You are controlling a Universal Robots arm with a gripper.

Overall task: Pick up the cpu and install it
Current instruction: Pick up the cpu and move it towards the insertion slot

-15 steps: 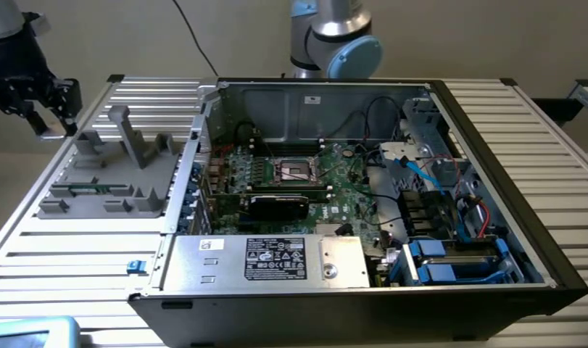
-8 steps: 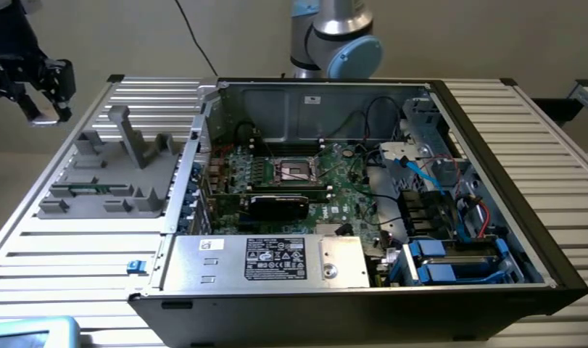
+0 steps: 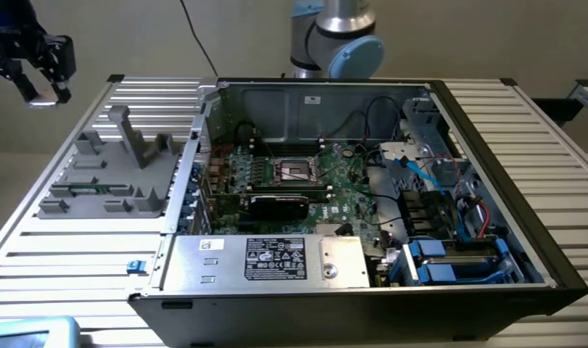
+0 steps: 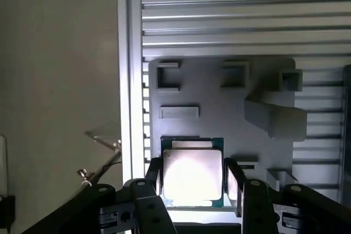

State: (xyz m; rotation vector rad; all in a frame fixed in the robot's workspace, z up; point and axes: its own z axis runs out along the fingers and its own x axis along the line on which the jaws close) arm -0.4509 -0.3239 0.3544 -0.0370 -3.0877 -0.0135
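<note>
Up at the exterior view's far left, the gripper (image 3: 40,98) hangs high beside the grey tray (image 3: 110,174). From the wrist, its fingers (image 4: 155,178) clamp opposite edges of the cpu (image 4: 192,173), shiny top showing, lifted above the tray, well apart from the open computer case (image 3: 313,105).

Soft, even light falls from above in the exterior view, and the case (image 3: 313,109) is evenly lit inside. In my wrist view the cpu (image 4: 192,175) glares white, the desk (image 4: 230,20) slats gleam in bands, and my fingers (image 4: 235,182) are dark and out of focus.
</note>
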